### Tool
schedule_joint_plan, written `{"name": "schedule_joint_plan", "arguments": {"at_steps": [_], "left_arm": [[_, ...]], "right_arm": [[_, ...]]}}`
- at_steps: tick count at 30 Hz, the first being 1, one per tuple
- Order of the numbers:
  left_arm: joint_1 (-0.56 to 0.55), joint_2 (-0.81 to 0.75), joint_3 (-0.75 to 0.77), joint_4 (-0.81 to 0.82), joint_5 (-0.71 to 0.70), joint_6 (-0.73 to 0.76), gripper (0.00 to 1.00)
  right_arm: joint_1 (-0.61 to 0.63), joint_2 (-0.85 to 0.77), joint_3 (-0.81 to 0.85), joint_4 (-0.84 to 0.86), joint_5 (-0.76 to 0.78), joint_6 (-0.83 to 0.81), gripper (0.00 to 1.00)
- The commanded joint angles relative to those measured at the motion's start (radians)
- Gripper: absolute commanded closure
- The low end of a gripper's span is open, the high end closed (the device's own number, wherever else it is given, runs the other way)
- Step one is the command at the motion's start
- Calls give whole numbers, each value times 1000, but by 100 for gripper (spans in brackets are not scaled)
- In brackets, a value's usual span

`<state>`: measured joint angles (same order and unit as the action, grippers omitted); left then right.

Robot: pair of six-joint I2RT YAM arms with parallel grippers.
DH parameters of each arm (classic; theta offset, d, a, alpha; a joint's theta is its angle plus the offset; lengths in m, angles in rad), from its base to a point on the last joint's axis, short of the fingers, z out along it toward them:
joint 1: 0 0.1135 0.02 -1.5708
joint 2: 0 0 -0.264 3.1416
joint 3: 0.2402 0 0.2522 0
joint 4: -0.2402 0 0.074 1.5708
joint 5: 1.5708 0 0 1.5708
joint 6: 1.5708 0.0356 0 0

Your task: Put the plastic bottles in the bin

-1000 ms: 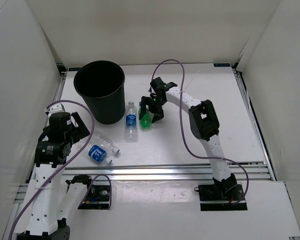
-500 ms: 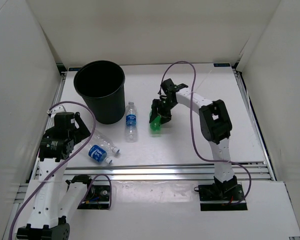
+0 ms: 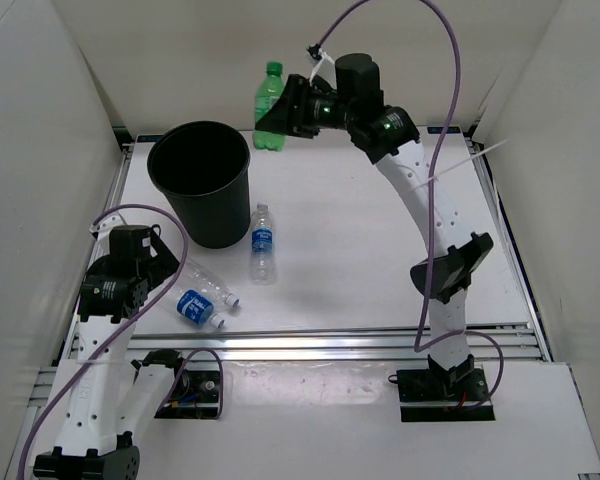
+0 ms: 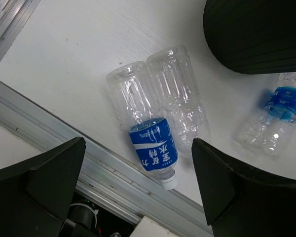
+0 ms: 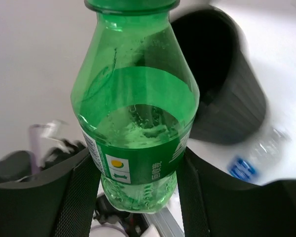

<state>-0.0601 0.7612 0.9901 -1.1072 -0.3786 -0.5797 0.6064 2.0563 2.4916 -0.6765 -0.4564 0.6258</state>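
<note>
Bottle, green: on the table a second ago, now raised high, beyond and to the right of bin, not yet over its mouth; drop judged next. Right gripper clamped on its lower body. Left gripper spread wide, empty, above two clear bottles lying side by side.

Surface: white table, edged at the near side by an aluminium rail.
Bin: black, stood upright, far left.
Blue-labelled bottle A: laid flat just beside the bin.
Blue-labelled bottle B, unlabelled bottle: laid side by side, touching, near the rail.
</note>
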Motion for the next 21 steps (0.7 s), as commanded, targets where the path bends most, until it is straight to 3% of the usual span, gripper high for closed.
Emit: {"name": "schedule_joint_plan", "arguments": {"at_steps": [1, 4, 10, 11, 12, 13, 17, 21], "left_arm": [[6, -11, 37, -60, 9, -22, 0], [6, 7, 50, -106, 20, -22, 0], [6, 44, 93, -146, 46, 6, 0], [6, 44, 102, -146, 46, 6, 0], [6, 53, 102, -146, 46, 29, 0], [6, 53, 119, -146, 55, 38, 0], [6, 53, 142, -134, 55, 47, 0], [6, 27, 133, -108, 55, 3, 0]], "right_arm": [[49, 65, -3, 246, -16, 80, 90], [101, 159, 96, 395, 21, 104, 86], [163, 263, 99, 626, 96, 268, 85], [173, 263, 81, 635, 110, 268, 77], [182, 263, 81, 635, 110, 269, 54], [191, 263, 81, 599, 110, 250, 1], [181, 29, 47, 523, 211, 117, 0], [49, -166, -2, 407, 294, 143, 0]]}}
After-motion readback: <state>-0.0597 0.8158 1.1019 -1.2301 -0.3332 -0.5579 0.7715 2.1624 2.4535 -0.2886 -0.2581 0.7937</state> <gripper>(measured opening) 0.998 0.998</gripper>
